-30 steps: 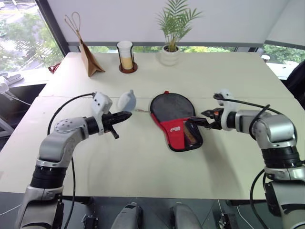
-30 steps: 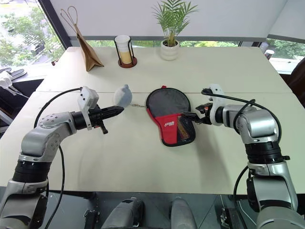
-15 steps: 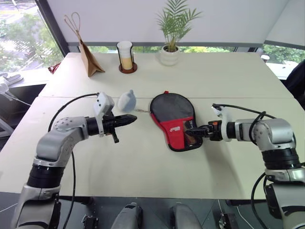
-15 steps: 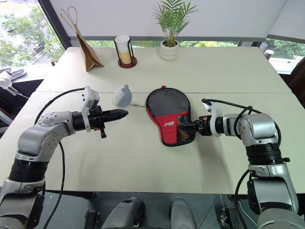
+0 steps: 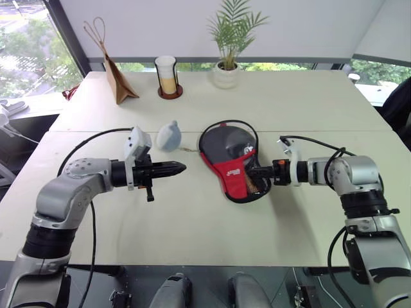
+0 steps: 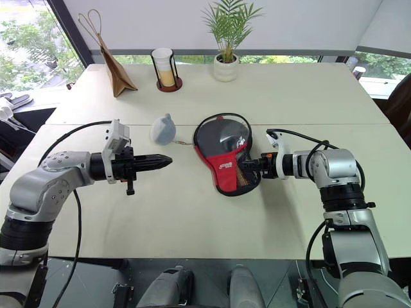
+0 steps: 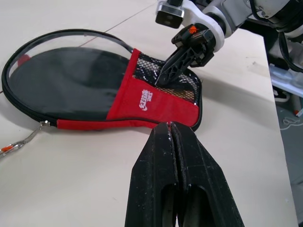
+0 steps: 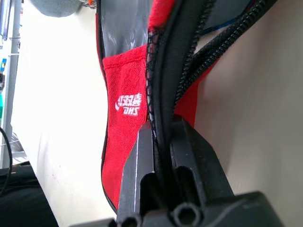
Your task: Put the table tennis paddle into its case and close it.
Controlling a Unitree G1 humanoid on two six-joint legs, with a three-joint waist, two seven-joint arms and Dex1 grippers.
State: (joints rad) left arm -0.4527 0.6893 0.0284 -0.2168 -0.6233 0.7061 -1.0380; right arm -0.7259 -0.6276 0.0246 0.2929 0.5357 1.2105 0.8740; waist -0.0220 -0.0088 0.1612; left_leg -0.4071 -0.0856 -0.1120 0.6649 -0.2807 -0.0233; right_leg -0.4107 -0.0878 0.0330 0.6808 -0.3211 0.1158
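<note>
Black-and-red fabric, the case [image 5: 232, 162] lies mid-bench [image 5: 192, 231] with the table tennis paddle [image 5: 230, 142] inside — the right tool [image 8: 161, 142] pinched tight on the mesh pocket's edge. The left tool [image 5: 180, 169] hovers beside it, fingers pressed together, empty.

A black fabric paddle-shaped case [image 6: 226, 151] with a red panel, white logo and black mesh pocket lies on the cream table [image 6: 192, 212]. A grey-blue plush charm [image 6: 162, 129] sits to its left.
</note>
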